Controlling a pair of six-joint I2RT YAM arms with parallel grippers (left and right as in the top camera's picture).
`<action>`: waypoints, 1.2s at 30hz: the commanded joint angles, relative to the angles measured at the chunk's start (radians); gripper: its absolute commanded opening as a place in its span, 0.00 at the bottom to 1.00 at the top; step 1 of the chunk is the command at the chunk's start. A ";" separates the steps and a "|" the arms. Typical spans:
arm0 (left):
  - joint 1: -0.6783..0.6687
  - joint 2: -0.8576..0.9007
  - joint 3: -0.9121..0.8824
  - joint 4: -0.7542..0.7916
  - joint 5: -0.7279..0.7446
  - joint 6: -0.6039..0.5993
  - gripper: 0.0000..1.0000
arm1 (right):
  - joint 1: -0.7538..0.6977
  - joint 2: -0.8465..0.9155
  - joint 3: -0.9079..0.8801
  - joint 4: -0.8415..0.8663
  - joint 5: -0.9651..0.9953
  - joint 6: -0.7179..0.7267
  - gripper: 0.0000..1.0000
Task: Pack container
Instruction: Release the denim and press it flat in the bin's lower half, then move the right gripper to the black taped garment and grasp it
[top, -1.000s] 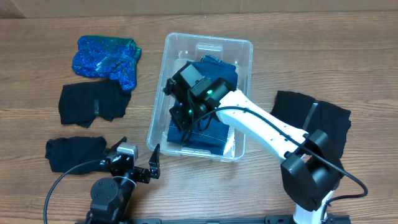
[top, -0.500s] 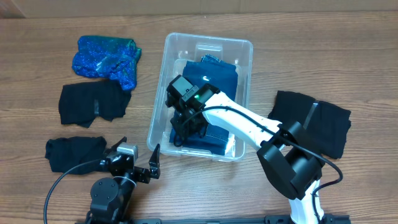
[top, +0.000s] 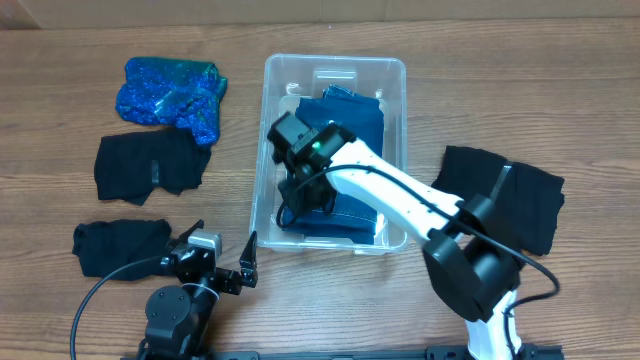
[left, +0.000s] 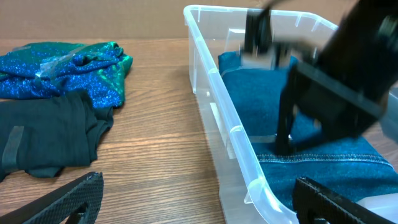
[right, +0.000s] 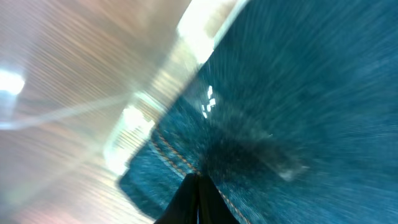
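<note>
Wood-grain table (top: 500, 80): one container (top: 335, 62), one folded denim (top: 355, 120) inside; three black garments (top: 150, 165), one sequined garment (top: 165, 92). Left gripper (top: 223, 238) released; right gripper (right: 196, 183) clenched.

One container (top: 335, 63), three black garments (top: 150, 165), two blue garments (top: 170, 90).

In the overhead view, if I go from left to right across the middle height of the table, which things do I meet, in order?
Left black cloth → clear container with blue jeans inside → right black cloth.
</note>
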 joint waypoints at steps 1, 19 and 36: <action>0.010 -0.005 -0.008 0.005 -0.007 0.019 1.00 | -0.039 -0.239 0.079 -0.006 0.103 0.019 0.04; 0.010 -0.005 -0.008 0.004 -0.007 0.019 1.00 | -1.172 -0.475 -0.112 -0.182 -0.027 0.070 0.04; 0.010 -0.005 -0.008 0.005 -0.007 0.020 1.00 | -1.546 -0.475 -0.414 0.035 -0.175 0.087 0.45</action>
